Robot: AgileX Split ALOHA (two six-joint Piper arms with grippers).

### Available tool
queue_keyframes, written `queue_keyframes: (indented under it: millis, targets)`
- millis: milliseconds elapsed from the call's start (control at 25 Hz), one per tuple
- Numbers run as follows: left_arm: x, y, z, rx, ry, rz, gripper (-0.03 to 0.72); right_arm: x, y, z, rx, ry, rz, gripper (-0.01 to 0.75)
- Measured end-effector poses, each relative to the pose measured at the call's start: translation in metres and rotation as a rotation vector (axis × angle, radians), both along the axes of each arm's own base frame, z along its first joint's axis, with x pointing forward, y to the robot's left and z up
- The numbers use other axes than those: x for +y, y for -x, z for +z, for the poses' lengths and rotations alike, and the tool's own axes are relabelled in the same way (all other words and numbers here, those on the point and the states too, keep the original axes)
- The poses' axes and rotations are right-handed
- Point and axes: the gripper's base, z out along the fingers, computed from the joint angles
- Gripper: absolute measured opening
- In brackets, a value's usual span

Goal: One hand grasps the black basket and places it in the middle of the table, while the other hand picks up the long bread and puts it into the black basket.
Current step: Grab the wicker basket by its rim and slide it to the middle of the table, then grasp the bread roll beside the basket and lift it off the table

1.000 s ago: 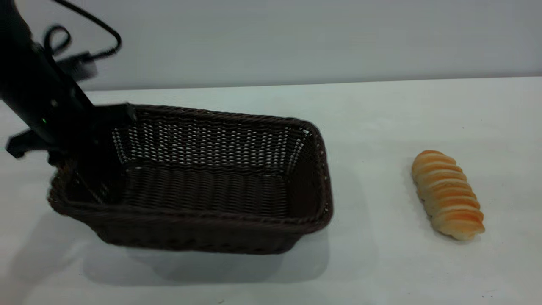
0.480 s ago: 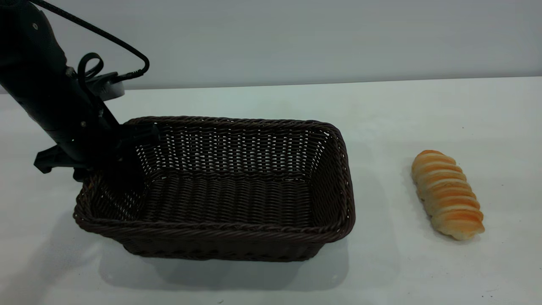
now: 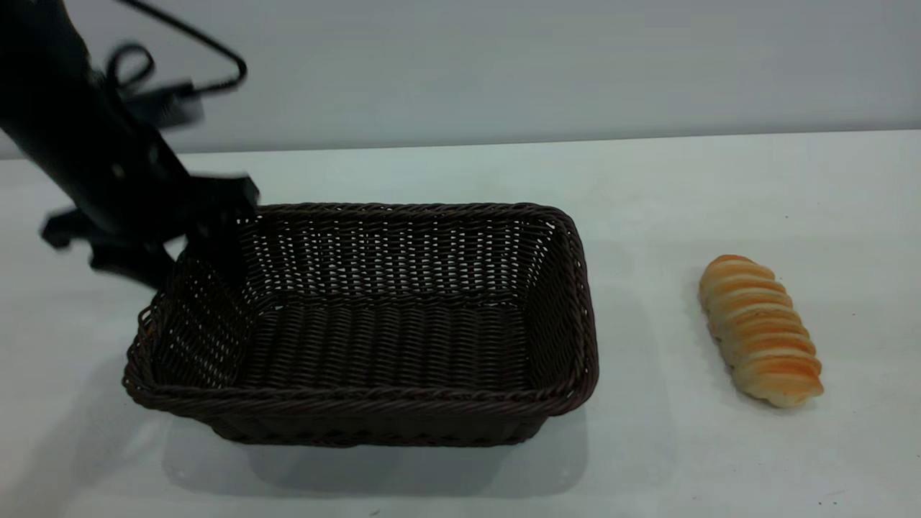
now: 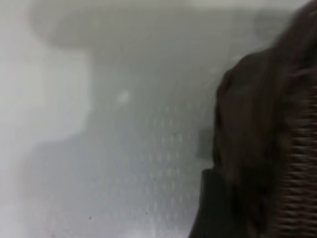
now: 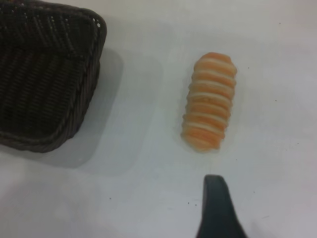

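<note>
The black basket (image 3: 374, 338) stands flat on the table (image 3: 683, 460), left of middle. My left gripper (image 3: 176, 259) hovers blurred over the basket's far-left corner, its jaws astride the rim and apart from it, open. In the left wrist view the basket's weave (image 4: 297, 163) fills one side, blurred. The long bread (image 3: 761, 329) lies on the table to the basket's right, ridged orange top up. In the right wrist view the bread (image 5: 209, 101) lies just ahead of my right gripper (image 5: 218, 203), which holds nothing; the basket's end (image 5: 49, 79) shows beside it.
A grey wall (image 3: 504, 65) runs behind the table's back edge. Bare tabletop separates the basket from the bread and lies in front of both.
The left gripper carried the basket right and set it down flat, then opened astride the rim. The bread has not moved.
</note>
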Motion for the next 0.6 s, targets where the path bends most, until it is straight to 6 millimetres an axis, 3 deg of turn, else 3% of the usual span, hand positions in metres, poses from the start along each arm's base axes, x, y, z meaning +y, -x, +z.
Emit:
queue_keyframes:
  millis: [160,320,480,600]
  targets:
    - [0.002,0.008,0.051,-0.093,-0.015,-0.038,0.580,0.001,-0.004,-0.003,0.030,-0.019,0.004,0.481]
    - [0.005,0.024,0.108,-0.207,-0.004,-0.051,0.580,0.005,-0.025,-0.007,0.116,-0.032,0.041,0.481]
    - [0.008,0.045,0.158,-0.336,0.013,-0.054,0.580,0.007,-0.066,-0.014,0.202,-0.049,0.064,0.475]
    - [0.010,0.059,0.184,-0.409,0.023,-0.054,0.580,0.008,-0.104,-0.034,0.268,-0.061,0.053,0.474]
